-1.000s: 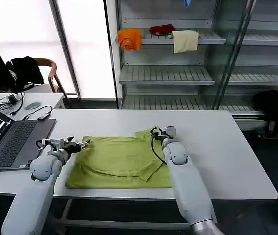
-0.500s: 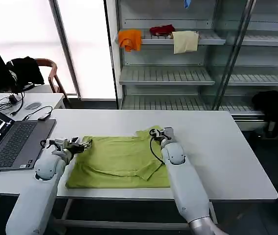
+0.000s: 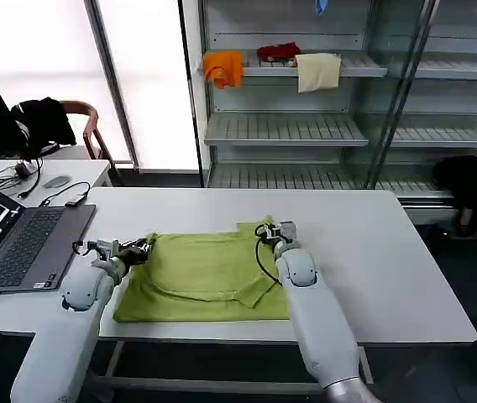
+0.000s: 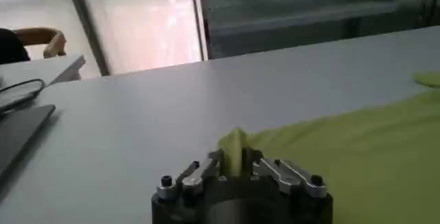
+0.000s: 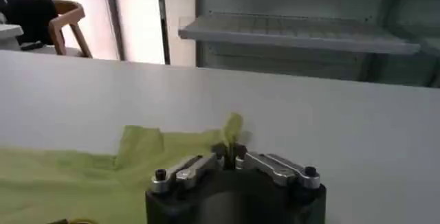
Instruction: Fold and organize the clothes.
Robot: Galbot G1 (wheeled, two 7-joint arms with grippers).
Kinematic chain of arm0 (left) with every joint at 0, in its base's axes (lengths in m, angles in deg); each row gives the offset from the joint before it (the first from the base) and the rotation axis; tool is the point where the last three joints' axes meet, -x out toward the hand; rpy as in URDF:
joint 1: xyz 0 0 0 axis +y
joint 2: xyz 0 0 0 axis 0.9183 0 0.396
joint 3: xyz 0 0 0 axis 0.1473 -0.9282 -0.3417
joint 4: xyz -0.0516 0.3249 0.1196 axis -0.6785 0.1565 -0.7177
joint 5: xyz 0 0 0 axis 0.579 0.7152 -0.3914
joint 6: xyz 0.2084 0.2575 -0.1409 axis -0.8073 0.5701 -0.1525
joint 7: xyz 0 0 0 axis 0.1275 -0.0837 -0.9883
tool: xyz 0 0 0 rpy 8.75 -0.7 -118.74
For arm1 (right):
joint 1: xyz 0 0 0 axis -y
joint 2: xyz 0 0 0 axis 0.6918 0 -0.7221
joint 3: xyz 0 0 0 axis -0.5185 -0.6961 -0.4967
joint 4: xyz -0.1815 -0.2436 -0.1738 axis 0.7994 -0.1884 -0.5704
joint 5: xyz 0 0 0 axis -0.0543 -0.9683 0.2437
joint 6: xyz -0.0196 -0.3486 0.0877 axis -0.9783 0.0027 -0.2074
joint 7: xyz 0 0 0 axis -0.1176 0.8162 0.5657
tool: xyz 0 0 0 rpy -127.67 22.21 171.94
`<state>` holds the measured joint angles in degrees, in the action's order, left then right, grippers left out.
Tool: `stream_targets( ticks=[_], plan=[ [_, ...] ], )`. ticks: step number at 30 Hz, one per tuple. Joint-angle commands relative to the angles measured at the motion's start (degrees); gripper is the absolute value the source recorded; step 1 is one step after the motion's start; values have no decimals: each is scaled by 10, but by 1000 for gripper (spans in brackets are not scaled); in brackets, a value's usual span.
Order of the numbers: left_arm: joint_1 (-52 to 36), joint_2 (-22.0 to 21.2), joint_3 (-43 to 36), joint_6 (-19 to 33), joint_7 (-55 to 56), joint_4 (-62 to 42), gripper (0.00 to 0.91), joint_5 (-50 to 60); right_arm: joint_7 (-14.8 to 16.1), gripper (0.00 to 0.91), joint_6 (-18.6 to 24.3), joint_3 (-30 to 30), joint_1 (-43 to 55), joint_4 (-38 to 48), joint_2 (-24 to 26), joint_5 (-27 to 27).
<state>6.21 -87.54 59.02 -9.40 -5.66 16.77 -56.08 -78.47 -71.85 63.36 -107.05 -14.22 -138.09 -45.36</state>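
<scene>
T-shirt (image 3: 205, 273) | lime yellow-green | partly folded, flat | table's near-centre, both far corners pinched

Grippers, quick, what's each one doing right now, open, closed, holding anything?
Left gripper: closed, pinching the T-shirt at its far left corner.
Right gripper: closed, pinching the T-shirt's far right corner.

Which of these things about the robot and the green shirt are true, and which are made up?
1. Both claws pinch the T-shirt. True: the left claw and right claw are each shut on its far edge.
2. The shirt hangs on the shelf. False: it lies on the white table.
3. A laptop sits beside the left arm. True.
4. An orange cloth lies on the table. False: it hangs on the shelf rack.
</scene>
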Motion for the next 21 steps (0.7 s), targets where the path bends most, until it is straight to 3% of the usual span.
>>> stream_targets(
  ticks=[1, 5, 14, 21],
  plan=[
    [4, 0, 11, 16, 8, 17, 0, -13, -4, 0, 5, 0, -17, -62, -17, 20],
    [17, 10, 26, 24, 20, 55, 0, -49, -13, 0, -4, -8, -37, -128, -6, 59],
    [93, 31, 63, 24, 4, 145, 0, -102, -29, 0, -17, -26, -115, -286, 27, 86],
    [165, 28, 93, 31, -6, 201, 0, -129, -12, 0, -18, -21, -221, -378, 52, 83]
  ],
)
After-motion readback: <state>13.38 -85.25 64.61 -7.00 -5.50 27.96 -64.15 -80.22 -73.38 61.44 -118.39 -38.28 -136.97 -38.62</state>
